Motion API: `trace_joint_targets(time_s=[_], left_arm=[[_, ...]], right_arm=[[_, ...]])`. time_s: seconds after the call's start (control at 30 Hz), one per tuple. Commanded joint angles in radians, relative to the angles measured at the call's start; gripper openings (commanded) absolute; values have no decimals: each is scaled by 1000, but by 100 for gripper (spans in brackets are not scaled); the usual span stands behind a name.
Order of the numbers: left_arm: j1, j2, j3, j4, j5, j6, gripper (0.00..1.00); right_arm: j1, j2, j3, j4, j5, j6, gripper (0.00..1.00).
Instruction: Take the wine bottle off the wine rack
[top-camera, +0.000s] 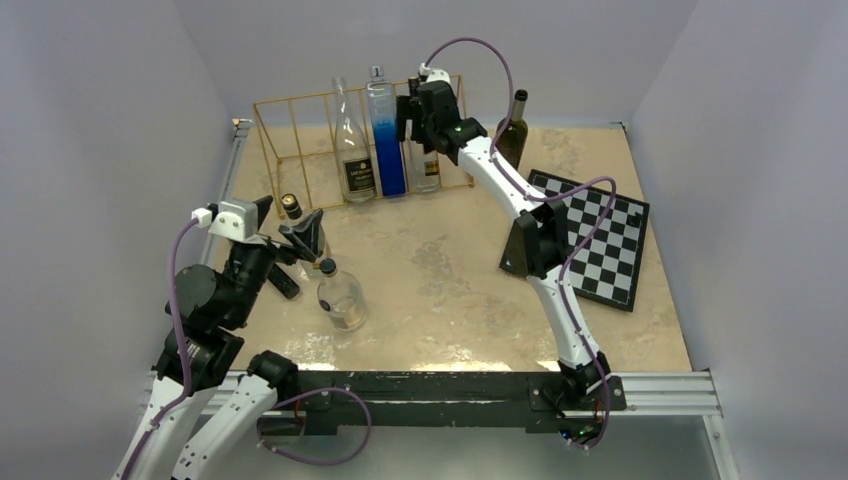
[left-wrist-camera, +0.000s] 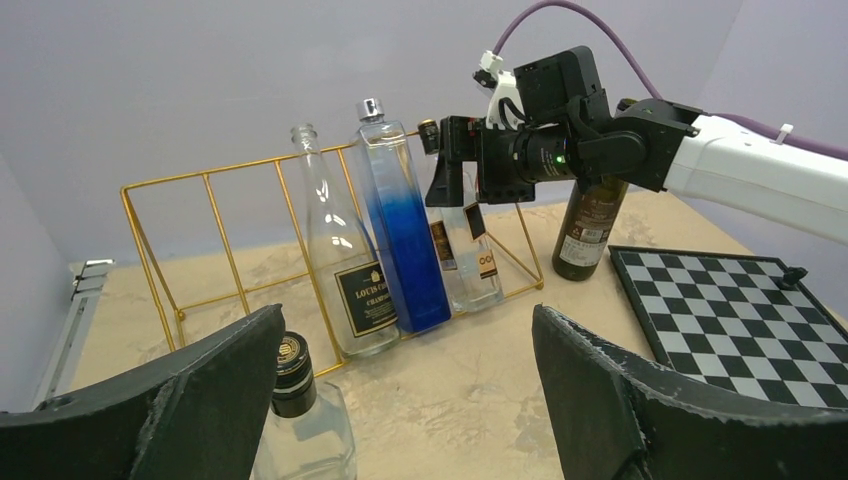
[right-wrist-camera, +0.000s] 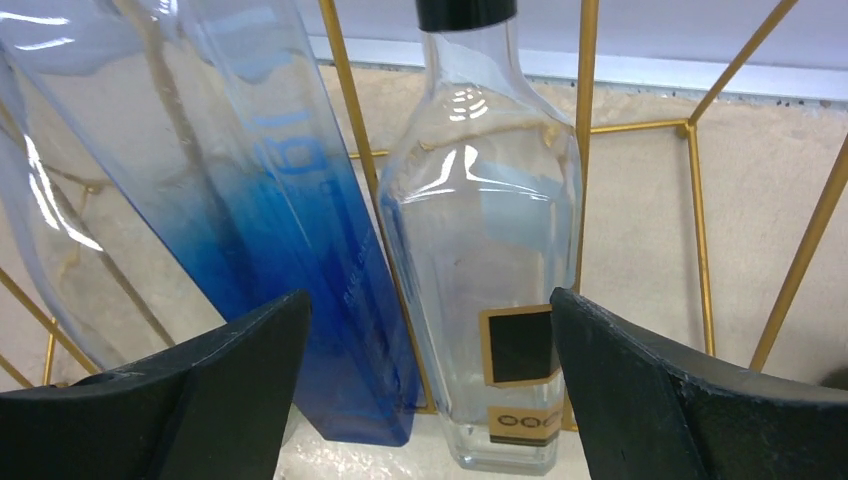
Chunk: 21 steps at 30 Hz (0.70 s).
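Toward the right end of the gold thin-wire rack (right-wrist-camera: 698, 230), the spread right hand (right-wrist-camera: 428, 310) faces the clear black-capped glass bottle (right-wrist-camera: 480, 200) standing in a slot; best to centre, pinch its body, and lift straight up.

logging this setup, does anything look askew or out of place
The chessboard lies skewed to the table edges, right of the wine rack. In the rack, the blue bottle leans rather than standing upright.
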Motion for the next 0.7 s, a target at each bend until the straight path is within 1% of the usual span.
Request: trace_joint_targets(time_s=[0.0,0.07,0.17,0.27,0.4,0.47,0.57,0.67], left_arm=[[3,3,0,38,-22,8,97],[3,1,-4,39,-33,11,97],[3,1,-5,40,-41,15,97],[3,-2,-5,41,-44,17,97],[3,-3,-5,42,-52,18,97],[4,-1,-5,42,-57,19,97],[3,5,-5,45,-63,17,97],[3,15,-3,45,-63,13,97]], right_arm=[[-3,-12,49,-61,47,27,93],[-3,-23,35,-69,58,10,93],[-4,-27,35,-65,64,-67,93],[-6,-21,43,-46,19,-130,93],[-8,11,108,-83,-8,-153,93],[-10,13,107,-76,-15,-156,93],[-16,10,97,-42,-13,-165,93],[-14,-12,35,87,-24,-233,92]])
